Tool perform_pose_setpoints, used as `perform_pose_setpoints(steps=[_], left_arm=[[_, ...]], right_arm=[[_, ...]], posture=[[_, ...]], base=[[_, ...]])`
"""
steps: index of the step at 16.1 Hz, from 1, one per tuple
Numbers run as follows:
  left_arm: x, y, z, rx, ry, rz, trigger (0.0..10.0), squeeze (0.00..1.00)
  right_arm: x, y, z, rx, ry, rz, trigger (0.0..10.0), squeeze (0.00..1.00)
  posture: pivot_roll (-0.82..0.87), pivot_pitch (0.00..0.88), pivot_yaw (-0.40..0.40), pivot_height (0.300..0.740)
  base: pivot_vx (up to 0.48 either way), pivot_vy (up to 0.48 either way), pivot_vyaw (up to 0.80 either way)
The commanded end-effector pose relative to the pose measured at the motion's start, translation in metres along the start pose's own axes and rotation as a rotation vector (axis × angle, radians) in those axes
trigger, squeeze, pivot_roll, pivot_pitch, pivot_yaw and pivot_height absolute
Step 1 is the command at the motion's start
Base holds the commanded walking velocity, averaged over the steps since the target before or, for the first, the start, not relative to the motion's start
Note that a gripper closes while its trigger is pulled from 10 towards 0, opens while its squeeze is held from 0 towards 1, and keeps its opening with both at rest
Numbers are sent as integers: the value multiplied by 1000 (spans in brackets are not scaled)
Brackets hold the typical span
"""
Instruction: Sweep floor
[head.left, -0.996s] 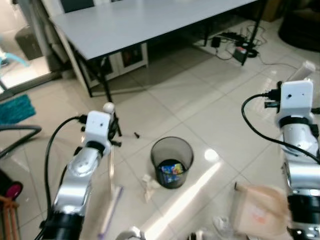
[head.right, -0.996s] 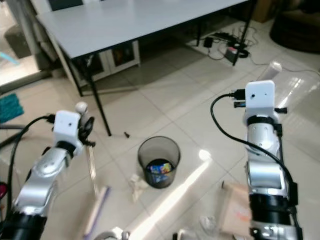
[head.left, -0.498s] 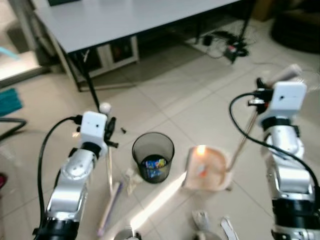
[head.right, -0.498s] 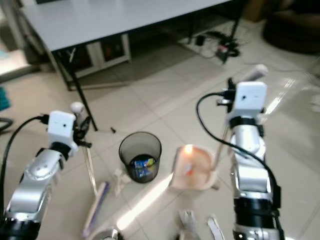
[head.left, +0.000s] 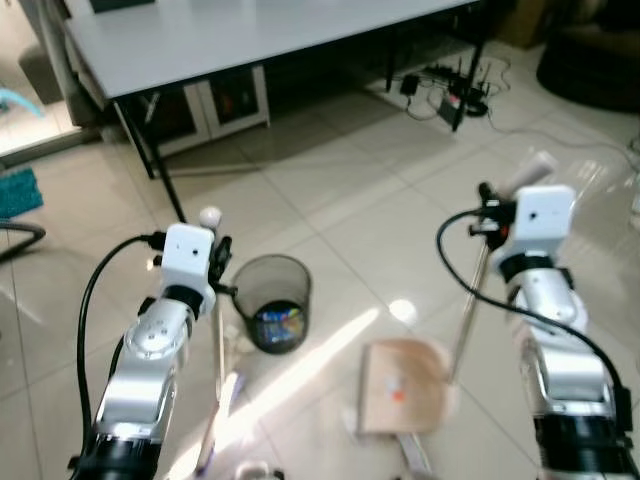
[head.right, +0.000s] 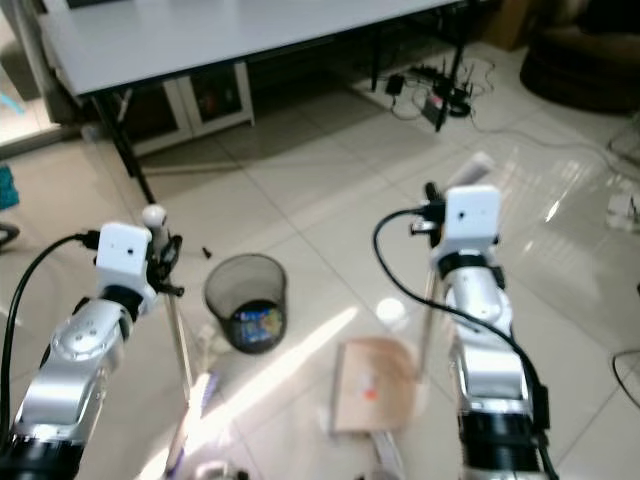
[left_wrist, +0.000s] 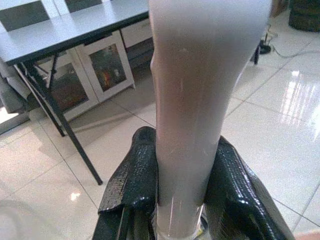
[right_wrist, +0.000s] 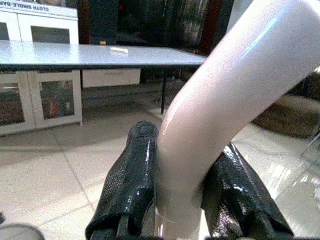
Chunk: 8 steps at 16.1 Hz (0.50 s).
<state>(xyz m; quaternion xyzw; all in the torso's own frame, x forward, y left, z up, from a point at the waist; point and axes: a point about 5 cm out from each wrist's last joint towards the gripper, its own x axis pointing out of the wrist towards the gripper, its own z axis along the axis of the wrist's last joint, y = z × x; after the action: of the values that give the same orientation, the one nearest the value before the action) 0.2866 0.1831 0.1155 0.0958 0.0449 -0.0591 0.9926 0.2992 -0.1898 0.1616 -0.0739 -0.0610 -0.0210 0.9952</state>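
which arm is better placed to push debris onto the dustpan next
Left. The left gripper is shut on the broom handle, whose head lies beside the dustpan; the right gripper holds the dustpan handle.

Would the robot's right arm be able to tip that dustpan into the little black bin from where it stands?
Probably yes. The right gripper grips the dustpan handle, and the dustpan sits on bare tile close beside the black bin, with nothing between them.
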Motion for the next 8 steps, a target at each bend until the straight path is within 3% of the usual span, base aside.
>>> perform_pose_setpoints(steps=[1, 2, 8], left_arm=[[2, -4, 7, 5, -27, -9, 10000, 0], [2, -5, 8, 3, -29, -9, 10000, 0], [6, -6, 8, -2, -35, 2, 10000, 0]], right_arm=[[1, -4, 9, -16, -32, -2, 10000, 0], [0, -3, 8, -17, -29, 4, 10000, 0], [-1, 2, 5, -14, -19, 33, 10000, 0]], posture=[[8, 48, 60, 740], [6, 46, 60, 740], [1, 34, 62, 740]], base=[[0, -469, 0], [0, -469, 0], [0, -467, 800]])
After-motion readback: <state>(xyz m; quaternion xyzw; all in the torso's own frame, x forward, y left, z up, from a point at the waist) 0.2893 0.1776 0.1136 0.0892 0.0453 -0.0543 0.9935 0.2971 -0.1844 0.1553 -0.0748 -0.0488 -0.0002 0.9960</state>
